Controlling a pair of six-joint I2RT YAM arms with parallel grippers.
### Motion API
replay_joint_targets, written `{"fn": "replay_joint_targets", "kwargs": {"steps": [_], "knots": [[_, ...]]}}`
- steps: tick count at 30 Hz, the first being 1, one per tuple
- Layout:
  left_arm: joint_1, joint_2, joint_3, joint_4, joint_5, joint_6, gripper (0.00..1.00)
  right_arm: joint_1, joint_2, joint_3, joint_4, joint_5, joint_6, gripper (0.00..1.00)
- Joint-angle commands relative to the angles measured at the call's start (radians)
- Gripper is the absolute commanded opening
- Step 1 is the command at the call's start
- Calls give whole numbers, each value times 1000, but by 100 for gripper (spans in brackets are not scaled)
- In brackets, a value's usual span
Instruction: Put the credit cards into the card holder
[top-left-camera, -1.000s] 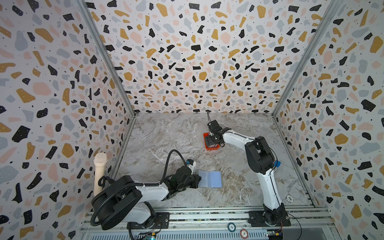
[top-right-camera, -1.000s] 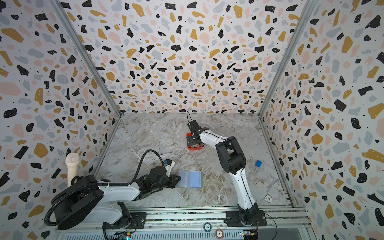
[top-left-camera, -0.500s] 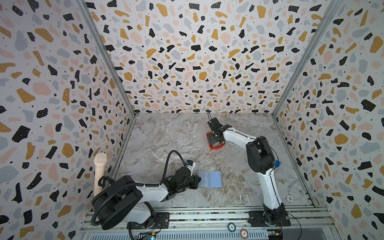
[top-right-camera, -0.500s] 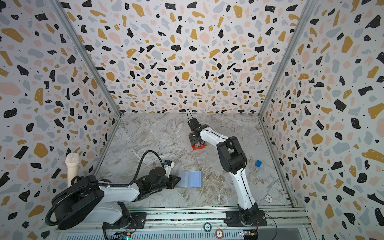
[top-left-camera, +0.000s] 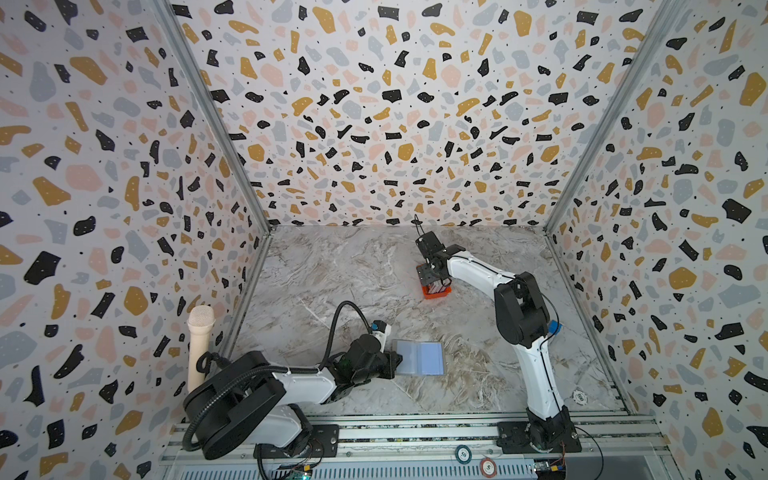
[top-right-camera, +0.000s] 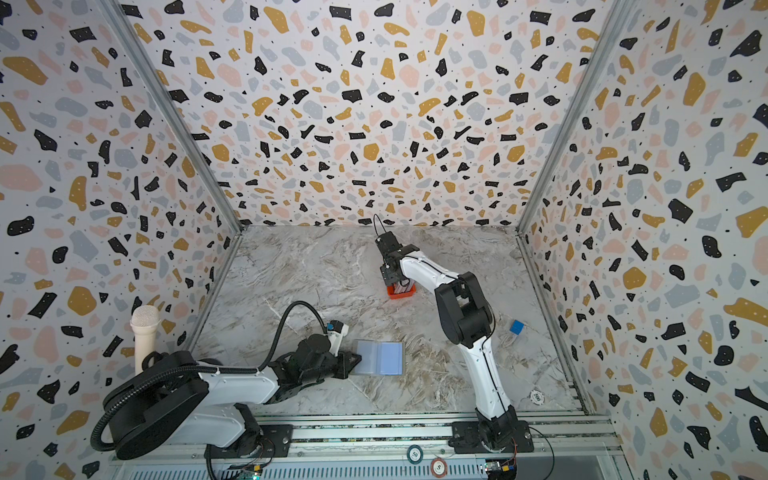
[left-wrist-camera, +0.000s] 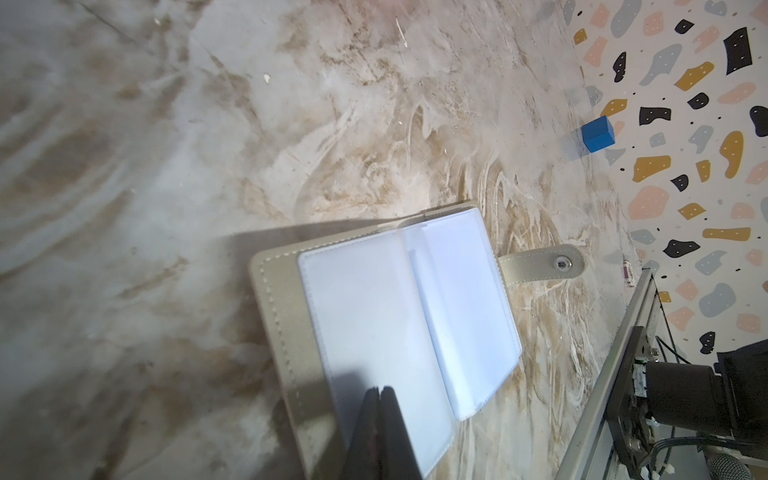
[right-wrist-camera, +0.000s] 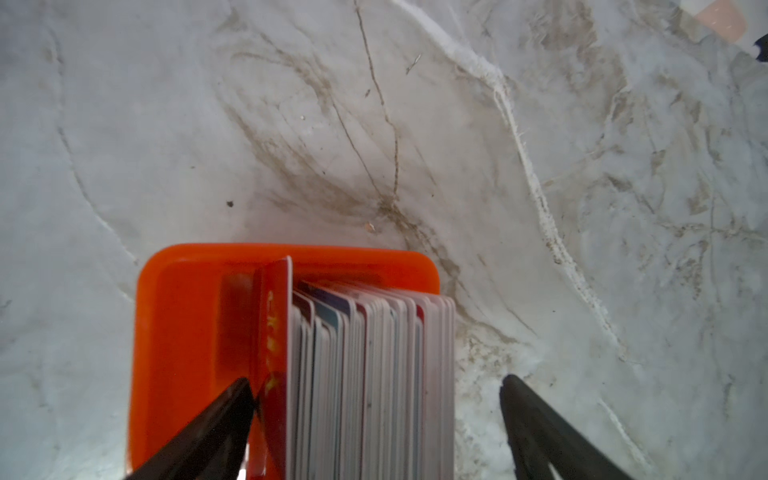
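Up front, the left gripper (left-wrist-camera: 379, 390), claw pressed together, pins the open card holder (left-wrist-camera: 277, 303) flat by its clear pocket page (left-wrist-camera: 365, 316). Farther back, the right gripper (right-wrist-camera: 379, 380) hangs spread over credit cards (right-wrist-camera: 374, 353) standing in an orange tray (right-wrist-camera: 178, 311). Closing on just the red end card (right-wrist-camera: 276, 332) looks wisest.

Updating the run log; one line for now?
left gripper shut over card holder | right gripper open, straddling credit cards in orange tray

Dark chip (top-left-camera: 463, 454) "50", red chip (top-left-camera: 488, 467) "5"
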Motion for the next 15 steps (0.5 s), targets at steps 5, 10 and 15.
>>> {"fn": "replay_joint_targets", "kwargs": {"steps": [5, 10, 15], "knots": [[-4, 1, -20, 40, 4, 3, 0, -6, -22, 46, -60, 43, -19, 89], [-4, 6, -21, 46, 5, 1, 0, -4, -12, 66, -75, 51, -25, 83], [-4, 6, -21, 44, 7, 3, 0, 0, 3, 88, -88, 56, -36, 75]]}}
